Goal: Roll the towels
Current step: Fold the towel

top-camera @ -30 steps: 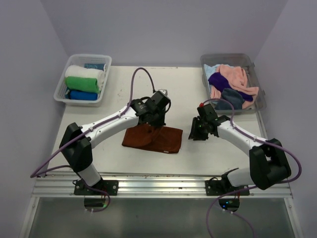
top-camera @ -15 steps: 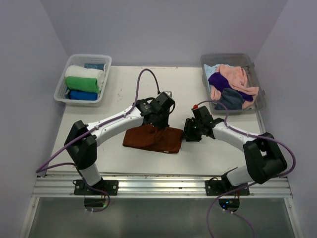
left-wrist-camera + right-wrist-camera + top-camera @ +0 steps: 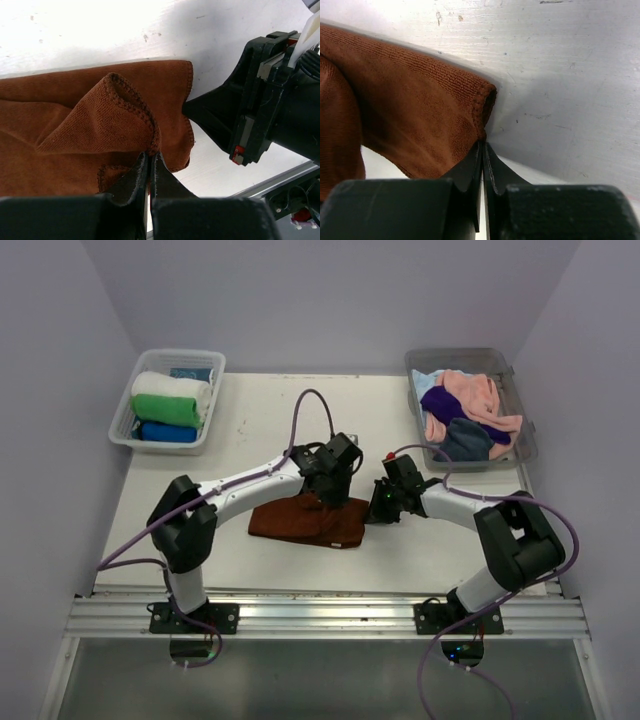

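Seen from above, a white table (image 3: 230,430) carried two clear plastic bins. The bin at ten o'clock (image 3: 170,353) held four finished rolls lying side by side: a white terry towel (image 3: 172,386), a green terry towel, a blue terry towel and a dark teal-blue terry towel (image 3: 165,432). The bin at two o'clock (image 3: 460,352) held a loose heap not yet rolled: a pink terry towel (image 3: 470,390), a purple terry towel (image 3: 445,402), a dark grey-blue terry towel (image 3: 468,437) and a pale blue terry towel (image 3: 425,378).

A rust-brown terry towel (image 3: 310,525) lay at the table's centre, between the two arms. It was folded into a flat band with one flap raised and no roll begun. By that showing, the task looked somewhat under half done, with this towel and the four in the heap left.

The band's long axis ran from nine o'clock to three o'clock, with the three o'clock end a little nearer the arm bases. Its stitched hem at that end faced the right arm.

The left gripper (image 3: 150,162) had its jaws pressed together on the hem of the raised flap, near the band's three o'clock end. The right gripper (image 3: 482,150) had its jaws closed to a thin slit at the three o'clock edge. The hem sat right at its tips, and it appeared to be nipping that hem.
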Available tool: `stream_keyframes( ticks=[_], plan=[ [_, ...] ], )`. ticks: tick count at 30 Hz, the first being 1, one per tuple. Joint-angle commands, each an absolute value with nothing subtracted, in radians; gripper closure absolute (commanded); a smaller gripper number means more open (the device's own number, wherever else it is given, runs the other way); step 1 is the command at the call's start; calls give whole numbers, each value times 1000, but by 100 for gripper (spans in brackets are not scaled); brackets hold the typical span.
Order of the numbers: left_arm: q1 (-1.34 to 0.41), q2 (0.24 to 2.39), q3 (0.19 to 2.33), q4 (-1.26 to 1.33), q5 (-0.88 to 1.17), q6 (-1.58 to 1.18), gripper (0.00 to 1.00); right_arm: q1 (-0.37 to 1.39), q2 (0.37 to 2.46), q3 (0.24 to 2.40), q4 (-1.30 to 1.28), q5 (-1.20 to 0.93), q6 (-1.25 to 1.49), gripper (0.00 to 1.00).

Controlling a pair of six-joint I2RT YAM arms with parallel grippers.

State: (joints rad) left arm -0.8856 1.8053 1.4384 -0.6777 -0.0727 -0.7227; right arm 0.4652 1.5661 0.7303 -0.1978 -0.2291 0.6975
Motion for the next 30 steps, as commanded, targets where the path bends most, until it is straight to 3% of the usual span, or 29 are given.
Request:
stream_keyframes(
  ticks=[1,19,26,28,29,30],
  plan=[
    [-908,1825,1463,-600,-28,-732,100,471,1605,719,-193,-198,699,95],
    [-934,1914,1537,-604,-38,-729,100,474,1618,709,-192,-193,704,96],
    [-934,1914,1555,-621,-71,-729,100,474,1548,686,-236,-108,707,96],
    [-936,1917,1549,-606,-42,-718,100,474,1500,675,-253,-89,706,92],
    [-936,1921,1546,-589,-6,-710,96,474,1487,675,-262,-81,704,89],
    [-936,1919,1546,-580,8,-694,75,472,1471,681,-282,-68,700,85]
  ],
)
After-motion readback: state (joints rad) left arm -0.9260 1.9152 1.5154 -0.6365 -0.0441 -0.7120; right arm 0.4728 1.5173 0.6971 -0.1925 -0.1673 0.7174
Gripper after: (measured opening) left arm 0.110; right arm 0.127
